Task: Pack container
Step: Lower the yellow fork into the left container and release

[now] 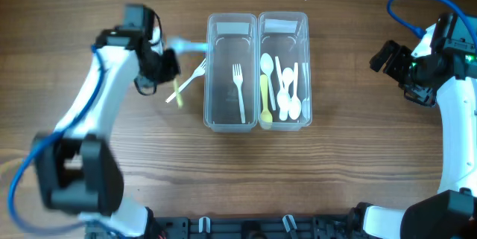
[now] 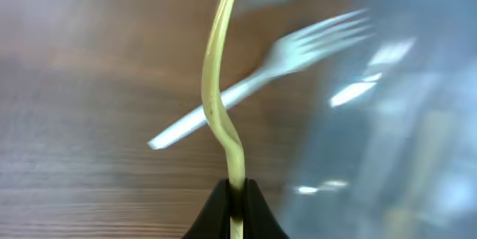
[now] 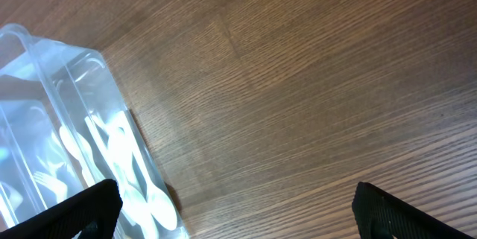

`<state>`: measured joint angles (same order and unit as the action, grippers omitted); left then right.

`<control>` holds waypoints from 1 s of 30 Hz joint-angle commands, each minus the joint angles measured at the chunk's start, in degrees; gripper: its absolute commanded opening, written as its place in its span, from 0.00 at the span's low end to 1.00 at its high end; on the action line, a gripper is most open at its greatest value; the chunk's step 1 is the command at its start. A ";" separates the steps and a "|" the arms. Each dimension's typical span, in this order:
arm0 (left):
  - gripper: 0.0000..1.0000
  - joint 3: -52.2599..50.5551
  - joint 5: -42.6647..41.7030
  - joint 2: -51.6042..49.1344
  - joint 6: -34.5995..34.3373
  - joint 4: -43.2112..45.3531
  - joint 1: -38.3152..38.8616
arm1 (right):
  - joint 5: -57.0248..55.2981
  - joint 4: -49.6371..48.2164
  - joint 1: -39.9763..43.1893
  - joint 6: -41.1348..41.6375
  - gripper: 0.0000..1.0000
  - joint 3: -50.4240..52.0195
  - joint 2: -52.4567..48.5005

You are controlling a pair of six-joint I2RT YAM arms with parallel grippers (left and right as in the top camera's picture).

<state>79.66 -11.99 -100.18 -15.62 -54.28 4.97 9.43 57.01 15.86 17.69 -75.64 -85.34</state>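
Yellow-green plastic is what my left gripper (image 2: 236,194) is clenched on: a slim, wavy yellow-green plastic utensil (image 2: 218,90), pinched at one end so the rest stands out ahead of the fingers, apparently clear of the brown wood-grain table (image 2: 74,120). Its far end runs off the top of the left wrist view, so I cannot tell whether it is a fork or a spoon. That matters, I think, because the two tubs at the table's middle look sorted. The left clear plastic container (image 1: 209,68) holds a single white plastic fork (image 1: 240,97), and the right clear plastic container (image 1: 308,68), touching it side to side, holds several white plastic spoons (image 1: 291,101) and one yellow plastic spoon (image 1: 264,101). My catch is just left of the left container, not yet over its rim. Beside it on the wood lies a loose white plastic fork (image 2: 261,83), angled toward the tub. A pale blue plastic utensil (image 1: 186,45), too blurred to identify, sits near the tub's far corner. Both look like later pickups. A pinch near the end should let the piece drop lengthwise into the narrow tub. My right gripper (image 3: 235,194) is spread wide and empty, well off to the right of the containers, likely parked there to leave the left arm room.
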 commanded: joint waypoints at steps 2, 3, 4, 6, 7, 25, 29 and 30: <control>0.04 2.12 -8.13 12.33 1.79 1.84 5.01 | 0.92 0.04 -0.02 -1.01 1.00 0.00 -0.59; 0.04 2.10 -8.13 13.66 2.10 2.49 6.58 | 0.92 0.02 -0.02 -1.01 1.00 0.00 -0.59; 0.04 2.10 -8.13 14.62 3.37 3.26 8.39 | 0.92 0.02 -0.02 -1.01 1.00 0.00 -0.59; 0.04 2.10 -6.97 15.50 5.35 4.85 12.33 | 0.92 0.02 -0.02 -1.01 1.00 0.00 -0.59; 0.04 2.10 -5.42 15.50 5.40 5.49 14.34 | 0.92 0.02 -0.02 -1.01 1.00 0.00 -0.59; 0.66 4.98 15.47 1.86 4.76 4.55 22.80 | 0.90 0.04 -0.02 -1.03 1.00 0.00 -0.59; 0.86 5.27 19.17 5.68 4.76 3.91 18.14 | 0.90 0.02 -0.04 -1.14 1.00 0.00 -0.59; 0.85 5.27 19.19 5.70 5.16 3.87 16.87 | 0.90 -0.02 -0.02 -1.14 1.00 0.00 -0.59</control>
<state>83.02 3.31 -98.30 -10.90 -50.15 26.39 9.43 57.04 15.86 17.50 -75.64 -85.34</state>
